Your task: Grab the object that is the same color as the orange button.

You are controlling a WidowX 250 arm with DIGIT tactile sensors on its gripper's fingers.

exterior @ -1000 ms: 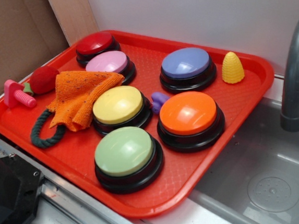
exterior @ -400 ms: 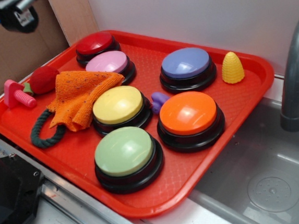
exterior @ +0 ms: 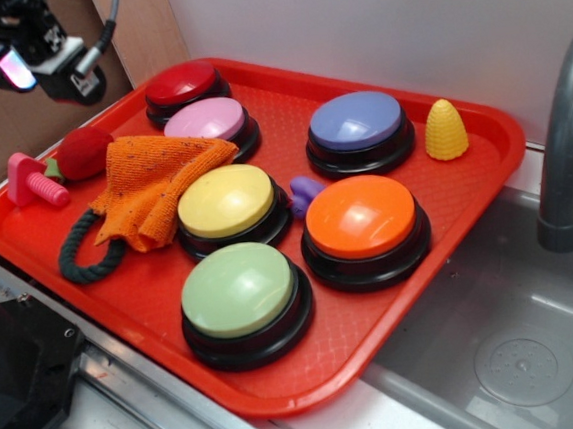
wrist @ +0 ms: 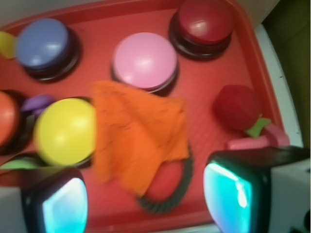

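The orange woven cloth (exterior: 153, 184) lies crumpled on the red tray (exterior: 404, 295), partly over the dark green rope ring (exterior: 82, 260) and against the yellow button (exterior: 227, 202). It shows mid-frame in the wrist view (wrist: 138, 136). The orange button (exterior: 361, 218) sits right of the yellow one; only its edge shows in the wrist view (wrist: 7, 116). My gripper (exterior: 37, 64) hangs high above the tray's far left corner, open and empty, with its fingers wide apart (wrist: 146, 199) above the cloth and rope ring (wrist: 172, 196).
Red (exterior: 183, 85), pink (exterior: 208, 121), blue (exterior: 357, 123) and green (exterior: 239, 291) buttons stand on the tray, with a yellow cone (exterior: 446, 130), a small purple piece (exterior: 306, 191), a red strawberry toy (exterior: 84, 152) and a pink bolt (exterior: 33, 181). A sink (exterior: 510, 356) and faucet (exterior: 567, 150) lie right.
My gripper came into the exterior view at top left and moved down and right toward the tray. Nothing on the tray has moved.
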